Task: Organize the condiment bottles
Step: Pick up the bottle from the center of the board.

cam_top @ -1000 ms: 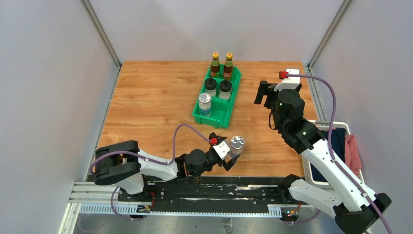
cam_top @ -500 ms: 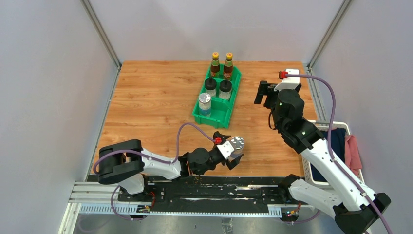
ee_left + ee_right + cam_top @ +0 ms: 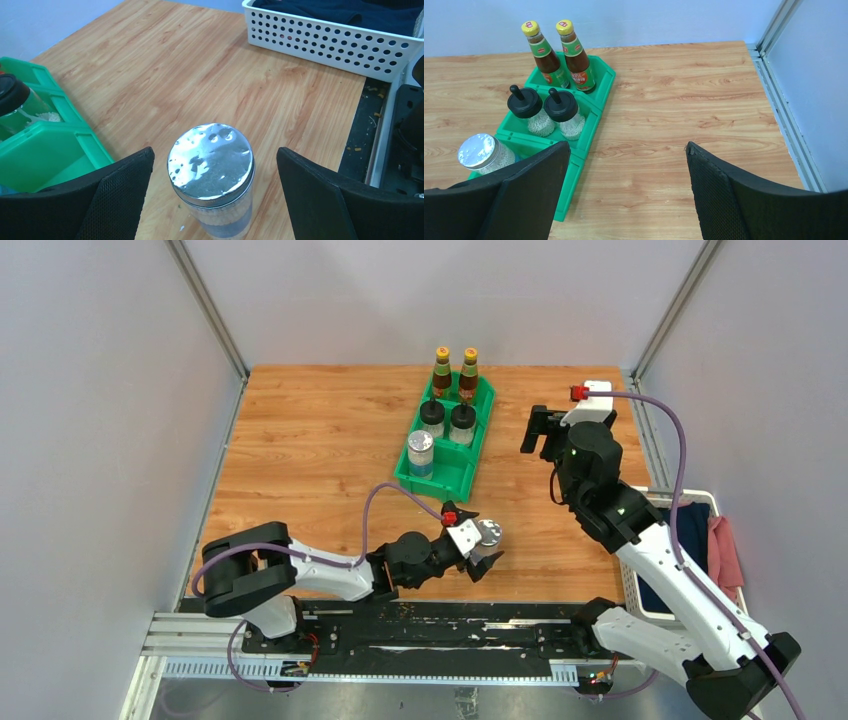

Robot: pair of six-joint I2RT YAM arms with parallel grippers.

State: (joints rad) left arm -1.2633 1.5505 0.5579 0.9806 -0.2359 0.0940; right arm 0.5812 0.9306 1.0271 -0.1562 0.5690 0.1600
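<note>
Straddling the upright silver-lidded jar [image 3: 211,157] with the left end effector [image 3: 480,543], spread wide, gaps on both sides. Standing on the surface just robot-side of the green bin [image 3: 452,475], long axis vertical. Likely needs only closing. Hovering right of the bin with the right end effector [image 3: 627,147], spread, empty, farther off.

**Five bottles binned, one jar loose**

Two slim brown sauce bottles [image 3: 441,372] with yellow caps stand upright side by side in the far compartment of the green bin [image 3: 440,490]. Two clear black-capped shakers [image 3: 432,418] stand in the middle one. A silver-lidded jar [image 3: 421,452] stands at the left of the near one. The second jar [image 3: 487,535] stands upright on the worktop [image 3: 320,440], close to its near edge.
</note>
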